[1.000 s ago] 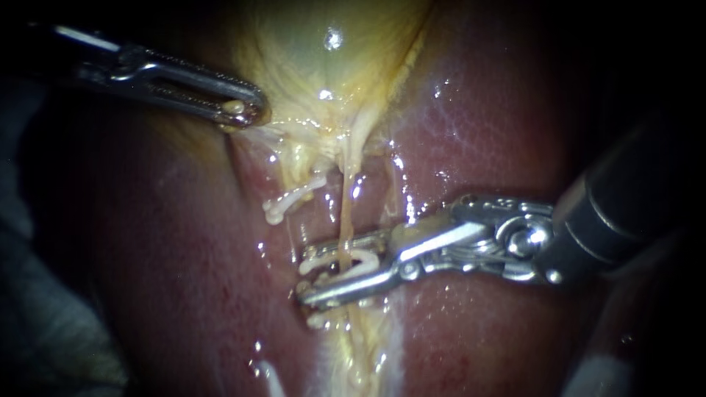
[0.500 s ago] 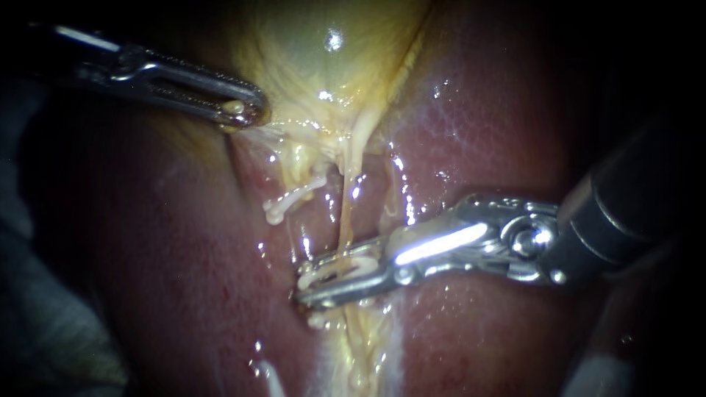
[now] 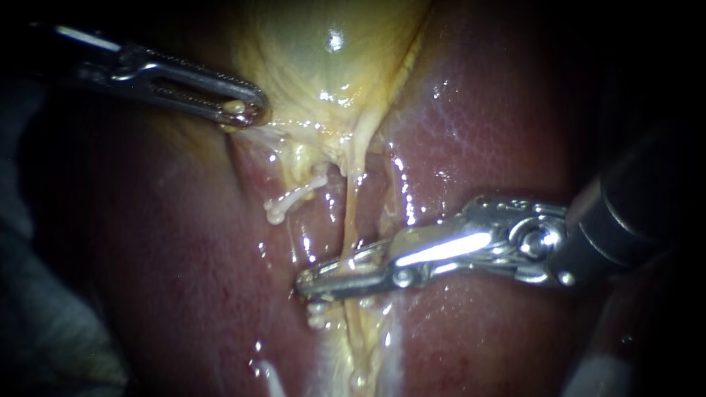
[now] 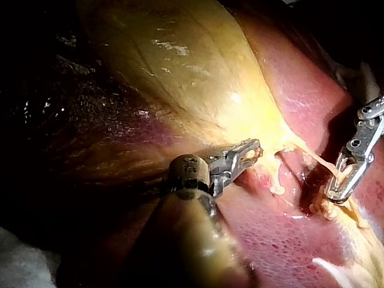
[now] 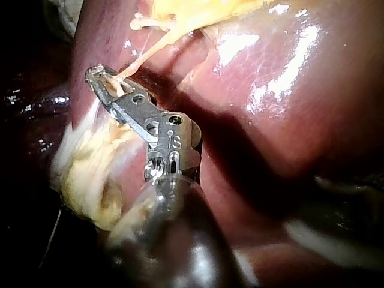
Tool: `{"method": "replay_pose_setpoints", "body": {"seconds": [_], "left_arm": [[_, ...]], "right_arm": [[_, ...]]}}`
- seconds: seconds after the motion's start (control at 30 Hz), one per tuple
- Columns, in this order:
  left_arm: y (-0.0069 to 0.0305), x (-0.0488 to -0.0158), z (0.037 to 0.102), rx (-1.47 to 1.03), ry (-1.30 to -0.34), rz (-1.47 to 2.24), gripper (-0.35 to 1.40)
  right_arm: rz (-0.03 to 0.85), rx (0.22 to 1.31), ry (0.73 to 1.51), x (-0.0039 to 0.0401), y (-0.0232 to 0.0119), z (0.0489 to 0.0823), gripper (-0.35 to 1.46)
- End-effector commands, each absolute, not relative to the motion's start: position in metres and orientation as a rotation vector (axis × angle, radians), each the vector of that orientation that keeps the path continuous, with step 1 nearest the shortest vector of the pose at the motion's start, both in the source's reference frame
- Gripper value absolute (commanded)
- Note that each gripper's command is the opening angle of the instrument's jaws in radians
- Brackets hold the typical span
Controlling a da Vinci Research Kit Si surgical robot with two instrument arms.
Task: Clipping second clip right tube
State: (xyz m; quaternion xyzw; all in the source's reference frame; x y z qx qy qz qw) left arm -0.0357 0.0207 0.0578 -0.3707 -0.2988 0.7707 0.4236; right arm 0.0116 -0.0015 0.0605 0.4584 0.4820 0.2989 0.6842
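Observation:
My right instrument lies across the thin right tube below the gallbladder, its jaws shut on a white clip that is pressed around the tube and mostly hidden between them. Another white clip sits on the same tube just below the jaws. A third clip sits on the left tube. My left instrument is shut on the gallbladder's lower edge and holds it to the left. In the right wrist view the jaws pinch the stretched tube.
Dark red liver lies on both sides of the tubes. Yellowish fatty tissue runs down below the clips. Pale grey material lies at the lower left. The left wrist view shows my right instrument ahead of my left instrument.
My right instrument's jaws have come together on the tube, squeezing the open white clip flat between them. My left instrument has stayed still.

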Motion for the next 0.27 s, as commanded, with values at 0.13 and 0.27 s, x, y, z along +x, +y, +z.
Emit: {"method": "replay_pose_setpoints", "body": {"seconds": [0.13, 0.27], "left_arm": [[0.0207, -0.0357, 0.0578, -0.927, -0.747, 1.928, -0.35], [0.0207, -0.0358, 0.0579, -0.927, -0.747, 1.928, -0.35]], "right_arm": [[0.669, 1.027, 1.081, 0.0117, -0.0015, 0.0606, -0.35], [0.675, 1.029, 1.078, 0.0118, -0.0015, 0.0607, -0.35]]}}
